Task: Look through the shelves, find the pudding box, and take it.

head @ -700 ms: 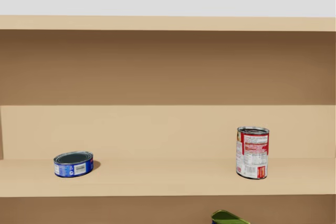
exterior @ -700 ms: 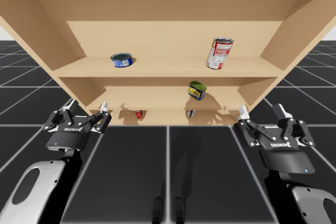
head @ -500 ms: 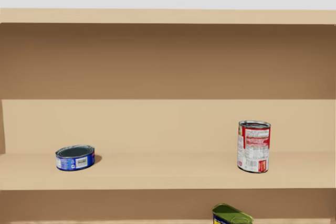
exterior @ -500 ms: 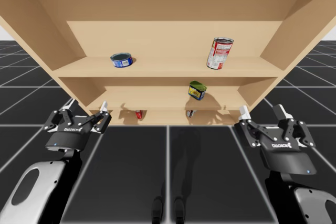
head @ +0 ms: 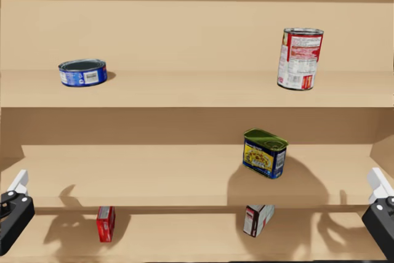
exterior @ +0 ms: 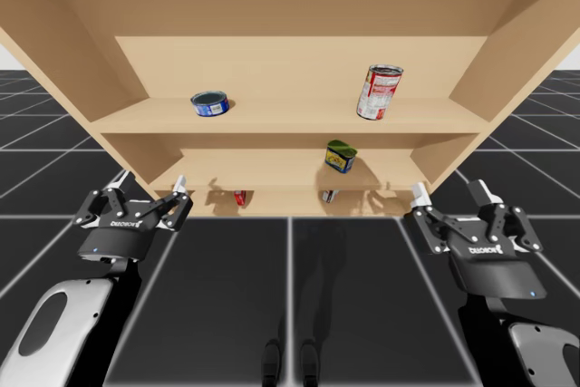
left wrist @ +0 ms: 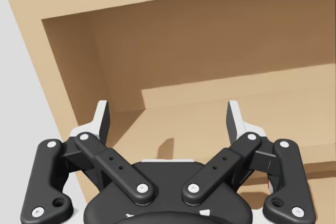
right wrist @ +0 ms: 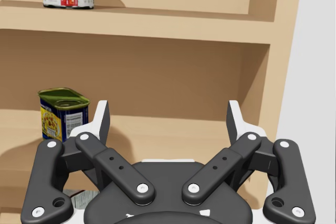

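Likely pudding box (head: 257, 220): pale box with red end, tilted on bottom shelf (head: 184, 241), right of middle, below green tin (head: 265, 152). Small red box (head: 106, 223) toward left end is rival candidate. Left jaws and right jaws released, empty, outside shelf front, probably because target unconfirmed.

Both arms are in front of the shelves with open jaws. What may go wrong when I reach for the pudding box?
The bottom shelf holds a red box and a red-and-white box; I might take the wrong one. Both stand low under the middle shelf, so the open jaws might strike its front edge.
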Available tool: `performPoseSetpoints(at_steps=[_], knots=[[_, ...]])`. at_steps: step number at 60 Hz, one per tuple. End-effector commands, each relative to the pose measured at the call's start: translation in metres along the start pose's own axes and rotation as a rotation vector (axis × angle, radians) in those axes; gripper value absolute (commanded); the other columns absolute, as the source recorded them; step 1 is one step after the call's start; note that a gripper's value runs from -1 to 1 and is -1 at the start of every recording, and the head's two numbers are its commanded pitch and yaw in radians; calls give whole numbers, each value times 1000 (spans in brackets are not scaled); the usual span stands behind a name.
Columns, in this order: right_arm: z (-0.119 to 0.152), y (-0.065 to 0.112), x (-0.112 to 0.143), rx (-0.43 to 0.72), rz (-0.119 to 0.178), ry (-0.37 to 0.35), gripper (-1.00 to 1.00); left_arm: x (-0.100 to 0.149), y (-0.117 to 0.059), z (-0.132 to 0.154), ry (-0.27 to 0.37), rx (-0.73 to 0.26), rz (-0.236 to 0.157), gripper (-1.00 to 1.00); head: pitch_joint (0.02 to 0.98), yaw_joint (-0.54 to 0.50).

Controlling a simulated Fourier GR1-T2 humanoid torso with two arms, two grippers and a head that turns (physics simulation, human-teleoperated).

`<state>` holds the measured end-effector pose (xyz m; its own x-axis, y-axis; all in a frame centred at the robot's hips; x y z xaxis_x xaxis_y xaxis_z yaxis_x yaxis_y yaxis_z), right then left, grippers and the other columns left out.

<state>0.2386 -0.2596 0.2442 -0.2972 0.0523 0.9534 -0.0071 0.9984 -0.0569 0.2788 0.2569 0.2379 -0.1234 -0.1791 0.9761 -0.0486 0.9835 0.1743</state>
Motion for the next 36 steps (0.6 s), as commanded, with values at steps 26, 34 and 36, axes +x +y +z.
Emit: performPoseSetpoints(at_steps=[26,34,36], knots=[[0,3,-5,22,33,24,-1000,2,-7,3,-11,-26,-12,-1000,699,-193],[0,4,-3,35,5,29,-1000,2,-7,3,-8,-26,-10,-1000,701,-208],[1,5,-4,39,-9,31,-1000,2,-7,2,-7,-25,-9,-1000,701,-209]])
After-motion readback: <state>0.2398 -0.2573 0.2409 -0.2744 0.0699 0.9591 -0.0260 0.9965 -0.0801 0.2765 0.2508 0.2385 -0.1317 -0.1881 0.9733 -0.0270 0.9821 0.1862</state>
